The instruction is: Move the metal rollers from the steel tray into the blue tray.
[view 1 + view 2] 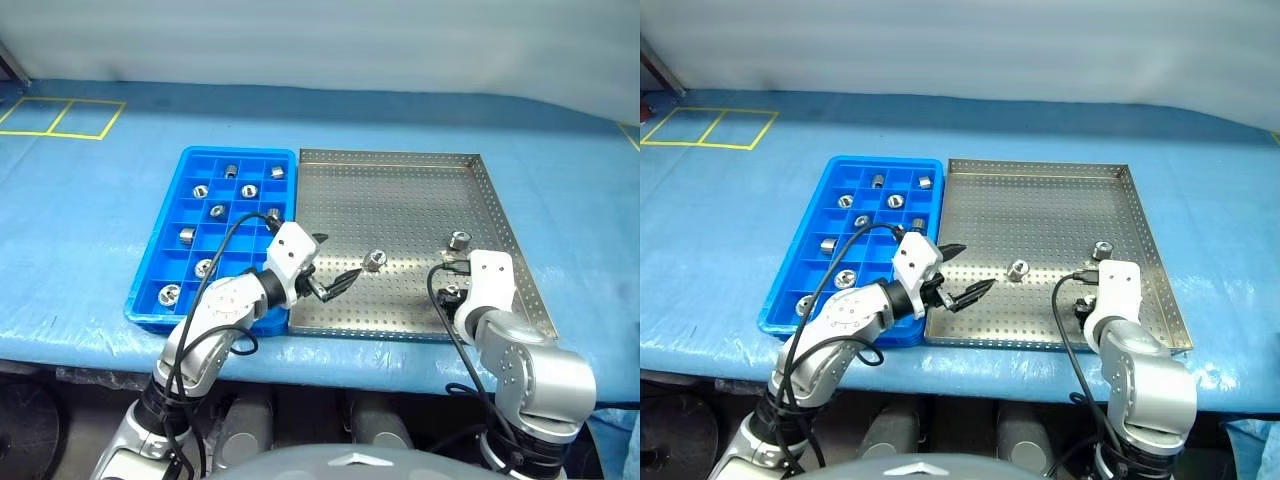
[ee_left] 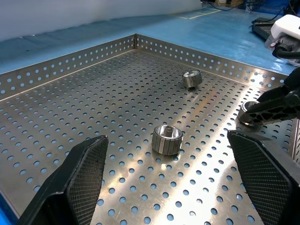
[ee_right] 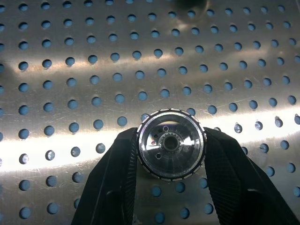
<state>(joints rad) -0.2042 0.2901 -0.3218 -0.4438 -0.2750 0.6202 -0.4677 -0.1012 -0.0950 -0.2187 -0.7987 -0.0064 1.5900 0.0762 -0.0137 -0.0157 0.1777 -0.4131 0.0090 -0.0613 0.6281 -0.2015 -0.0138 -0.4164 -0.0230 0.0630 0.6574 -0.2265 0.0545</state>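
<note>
Head stereo pair overlooking both trays, wrist cameras close above steel tray (image 2: pixel 56 70)

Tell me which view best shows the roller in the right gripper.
The right wrist view: the roller sits end-on between the right gripper's black fingers, over the steel tray. The left wrist view catches a sliver; in the eye views, the wrist hides it.

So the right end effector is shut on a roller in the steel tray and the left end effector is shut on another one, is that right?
Not quite. The left end effector is open, holding nothing; a roller lies on the steel tray ahead of it, as the left wrist view shows. The right end effector is shut on a roller.
</note>
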